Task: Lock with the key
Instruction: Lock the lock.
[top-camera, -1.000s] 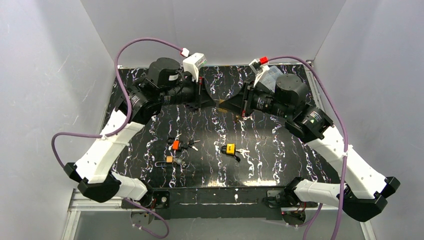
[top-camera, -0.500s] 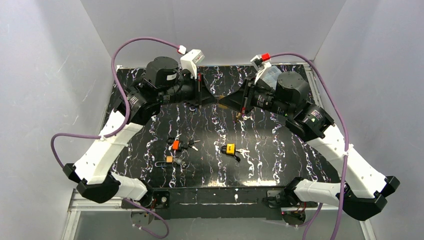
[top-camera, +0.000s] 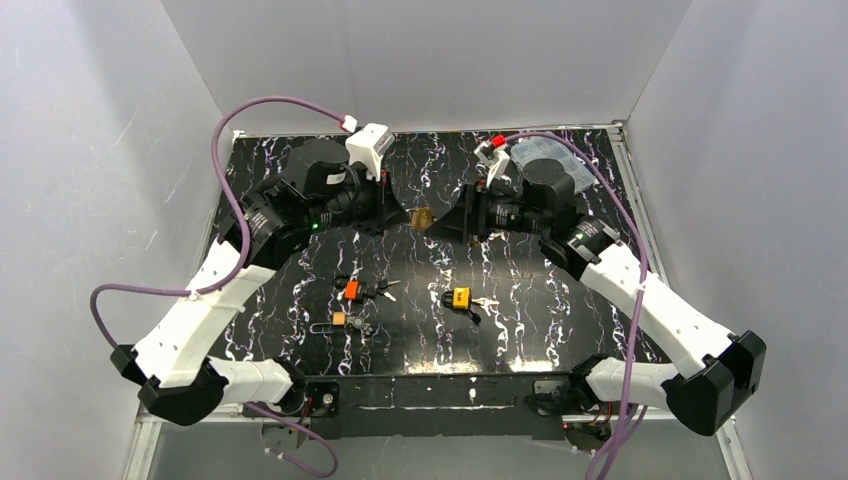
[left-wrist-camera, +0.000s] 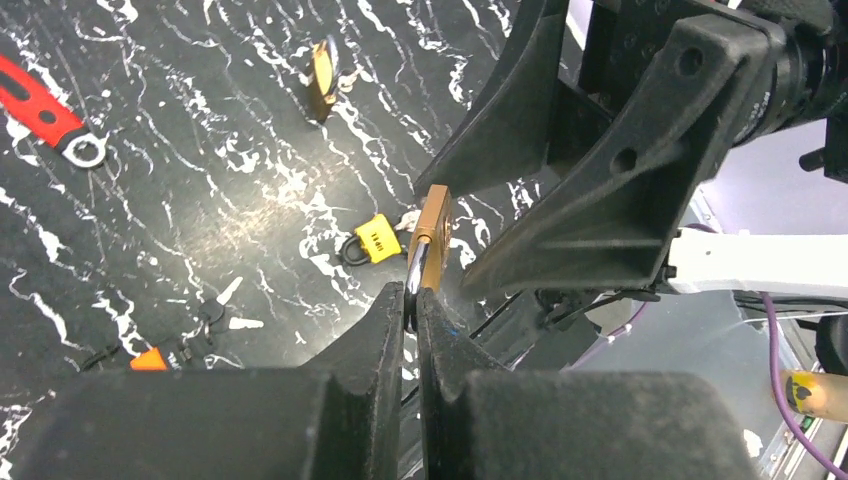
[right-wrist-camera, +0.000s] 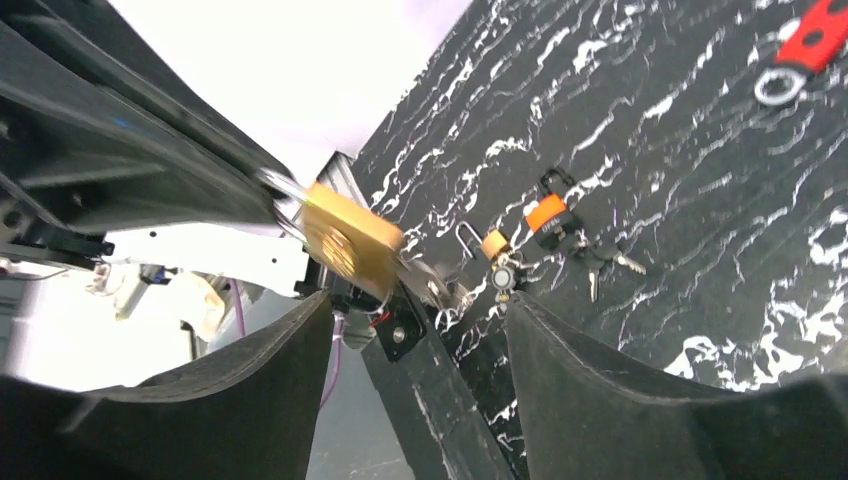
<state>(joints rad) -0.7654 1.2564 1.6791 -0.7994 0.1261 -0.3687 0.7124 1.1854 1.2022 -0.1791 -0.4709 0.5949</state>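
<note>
Left gripper (top-camera: 408, 216) is clamped on the brass lock (top-camera: 422, 217), coming in from 9 o'clock. In the left wrist view its fingers (left-wrist-camera: 385, 330) are pressed together on the silver shackle, with the lock body (left-wrist-camera: 435, 225) sticking out past the tips, up in the air above the table (top-camera: 560, 290). Lock sits a bit toward 12 o'clock from table centre. Right gripper (top-camera: 440, 222) faces it from 3 o'clock with its fingers (right-wrist-camera: 620, 390) spread wide. The lock (right-wrist-camera: 350, 240) hangs in the gap between them and neither right gripper finger touches it. A silver key (right-wrist-camera: 432, 282) seems to stick out of the lock's free end toward the right gripper; can't tell how deep it's seated, or whether the shackle is latched. On the table, roughly 5 o'clock from the held lock, lies a yellow lock (top-camera: 461, 297) with a key just beside it. At about 7 o'clock there's an orange lock (top-camera: 351, 290) with keys, and a smaller lock (top-camera: 339, 319) just nearer the arm bases. A red tool (left-wrist-camera: 45, 115) lies flat, well apart from all that; it shows only in the wrist views.
</note>
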